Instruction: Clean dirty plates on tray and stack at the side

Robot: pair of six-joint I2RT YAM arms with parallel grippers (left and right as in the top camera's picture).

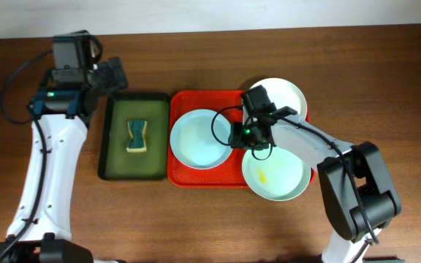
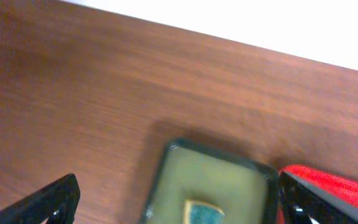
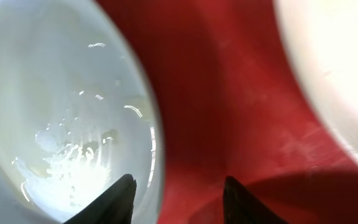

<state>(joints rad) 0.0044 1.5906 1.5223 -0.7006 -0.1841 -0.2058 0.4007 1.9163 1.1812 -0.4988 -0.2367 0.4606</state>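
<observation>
The red tray [image 1: 185, 175] holds a pale blue plate [image 1: 199, 139] on its left. A white plate [image 1: 283, 95] lies at its back right, and a pale green plate [image 1: 280, 179] with a yellow smear at its front right. My right gripper [image 1: 236, 139] is low over the blue plate's right rim. In the right wrist view its jaws [image 3: 179, 178] stand open astride that rim: one finger is over the wet blue plate [image 3: 55, 112], the other over the bare tray [image 3: 229, 93]. My left gripper [image 1: 119, 77] is wide open and empty [image 2: 178, 180] above the table's back left.
A dark green tray [image 1: 112, 139] holding a blue and yellow sponge [image 1: 137, 136] lies left of the red tray; both also show in the left wrist view, the green tray [image 2: 166, 168] and the sponge [image 2: 204, 213]. The edge of a pale plate [image 3: 334, 62] fills the right wrist view's right side.
</observation>
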